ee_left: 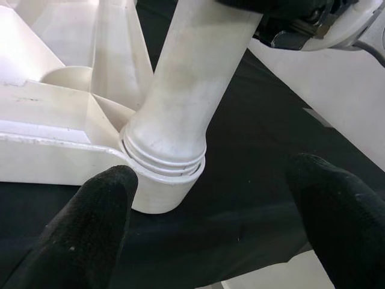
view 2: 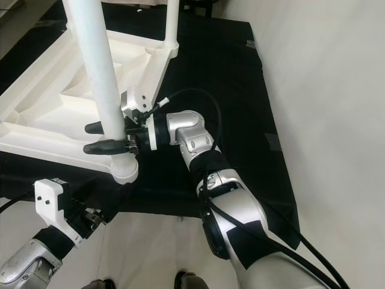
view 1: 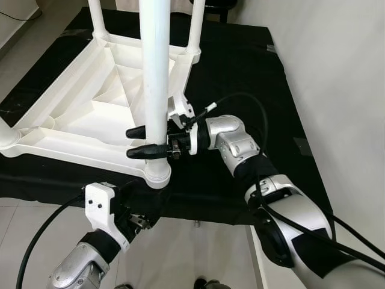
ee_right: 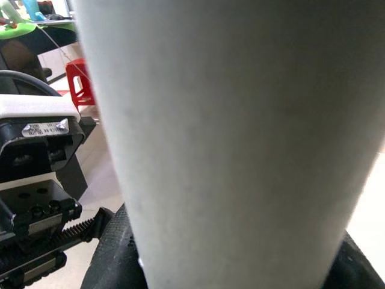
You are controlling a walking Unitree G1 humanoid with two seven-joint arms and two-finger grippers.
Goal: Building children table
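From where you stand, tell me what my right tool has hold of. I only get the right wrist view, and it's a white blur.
Observer: The right tool is clamped on a white leg, just above the corner socket of the upturned table.
Operator: Say whether the leg is seated.
Observer: Its foot sits in the socket; grooved rings show at the joint.
Operator: Report the left tool.
Observer: The left tool is open, low beside that socket, fingers apart from it.
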